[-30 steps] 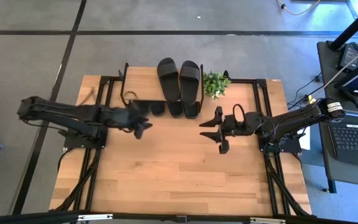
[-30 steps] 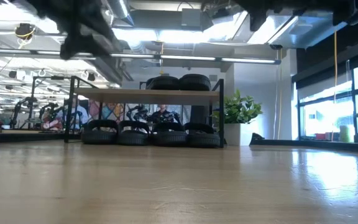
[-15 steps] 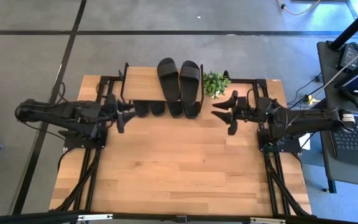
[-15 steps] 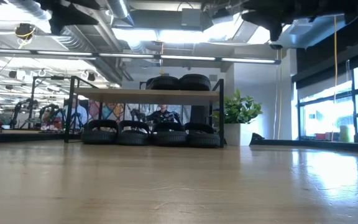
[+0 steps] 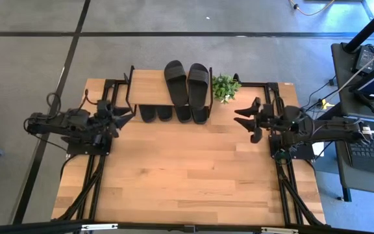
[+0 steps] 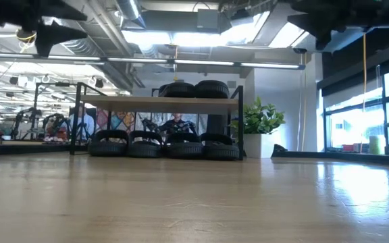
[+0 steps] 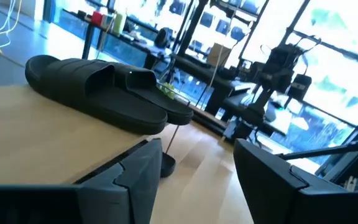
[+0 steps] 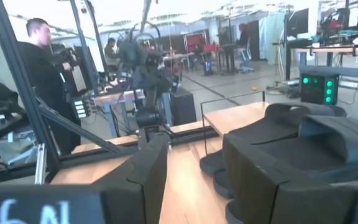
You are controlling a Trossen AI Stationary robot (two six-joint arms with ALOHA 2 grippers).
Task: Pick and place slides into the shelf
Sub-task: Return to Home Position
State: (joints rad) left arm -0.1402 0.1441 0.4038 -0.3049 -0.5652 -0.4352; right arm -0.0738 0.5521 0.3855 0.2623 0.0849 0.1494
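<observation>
The shelf [image 5: 151, 86] stands at the table's far edge, its plank top [image 6: 161, 101] on a thin black frame. Two black slides [image 5: 187, 81] lie side by side on the right half of the plank, also seen in the left wrist view [image 7: 98, 87]. Several more slides [image 6: 164, 144] stand in a row on the lower tier, their ends sticking out toward the near side [image 5: 174, 115]. My left gripper [image 5: 125, 118] hovers open just left of the shelf. My right gripper [image 5: 242, 120] hovers open to the shelf's right, near the plant.
A small green potted plant [image 5: 224, 86] stands right beside the shelf's right end. The wooden tabletop [image 5: 187, 175] spreads wide toward the near edge. People [image 8: 39, 62] stand in the room beyond the table. A laptop desk [image 5: 369, 136] sits off the right side.
Both grippers have drawn back from the table's middle, up and toward the far edge: the left toward the table's left edge, the right toward its right edge. The slides and the shelf have stayed still.
</observation>
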